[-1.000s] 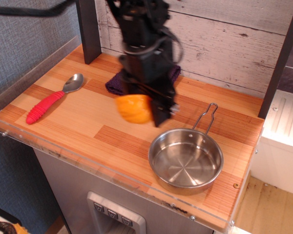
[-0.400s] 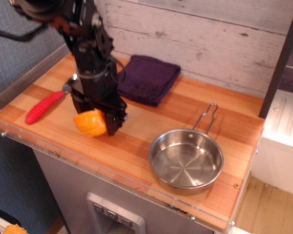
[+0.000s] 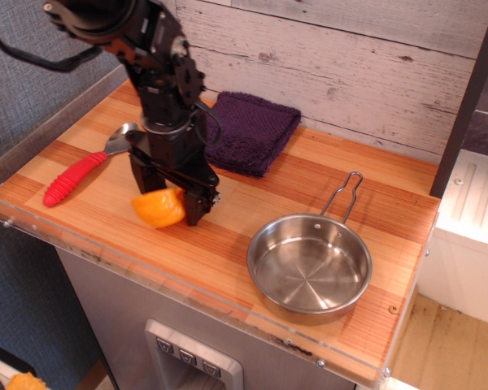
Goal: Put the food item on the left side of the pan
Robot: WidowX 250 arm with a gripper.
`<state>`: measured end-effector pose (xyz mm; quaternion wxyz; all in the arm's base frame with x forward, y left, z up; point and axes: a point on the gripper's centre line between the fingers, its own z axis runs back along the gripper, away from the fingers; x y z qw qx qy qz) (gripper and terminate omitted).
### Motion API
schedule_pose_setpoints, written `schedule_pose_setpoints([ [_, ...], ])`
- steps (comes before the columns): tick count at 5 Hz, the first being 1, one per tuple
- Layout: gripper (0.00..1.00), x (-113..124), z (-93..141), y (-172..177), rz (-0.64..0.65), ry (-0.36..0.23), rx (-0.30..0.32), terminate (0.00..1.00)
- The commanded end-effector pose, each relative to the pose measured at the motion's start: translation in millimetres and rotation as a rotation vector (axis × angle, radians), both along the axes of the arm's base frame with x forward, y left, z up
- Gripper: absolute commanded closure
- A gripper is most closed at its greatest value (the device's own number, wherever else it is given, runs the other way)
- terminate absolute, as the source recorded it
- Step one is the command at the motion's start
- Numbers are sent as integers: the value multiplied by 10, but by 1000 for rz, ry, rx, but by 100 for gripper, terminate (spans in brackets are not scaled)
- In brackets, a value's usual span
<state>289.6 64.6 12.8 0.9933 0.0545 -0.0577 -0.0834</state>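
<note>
- The gripper [image 3: 169, 203] points down over the left half of the wooden counter [image 3: 228, 244], toward the front edge, its fingers wide open around the orange slice [image 3: 159, 208].
- The slice sits between the fingers, low over the wood; whether it touches the counter cannot be told.
- One dark finger [image 3: 197, 205] shows on the slice's right side, the other at its upper left.
- The pan [image 3: 309, 264] stands near the front right corner, empty, its wire handle aimed at the back edge. The slice is well apart from it, on its left.
- A spoon [image 3: 85, 166] with a red handle lies near the left edge, its bowl toward the back, just beside the arm.
- A purple cloth [image 3: 252, 130] lies folded against the back edge, behind the gripper.
</note>
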Motion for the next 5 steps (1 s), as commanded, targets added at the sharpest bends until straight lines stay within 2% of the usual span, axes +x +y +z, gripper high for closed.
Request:
schedule_pose_setpoints([
  [1, 0, -185, 703, -7, 19, -136, -5, 0],
  [2, 0, -252, 886, 30, 42, -140, -60, 0],
  [3, 0, -264, 912, 40, 41, -119, -77, 0],
  [4, 0, -252, 854, 31, 35, -76, -66, 0],
  [5, 0, -252, 854, 31, 35, -76, -66, 0],
])
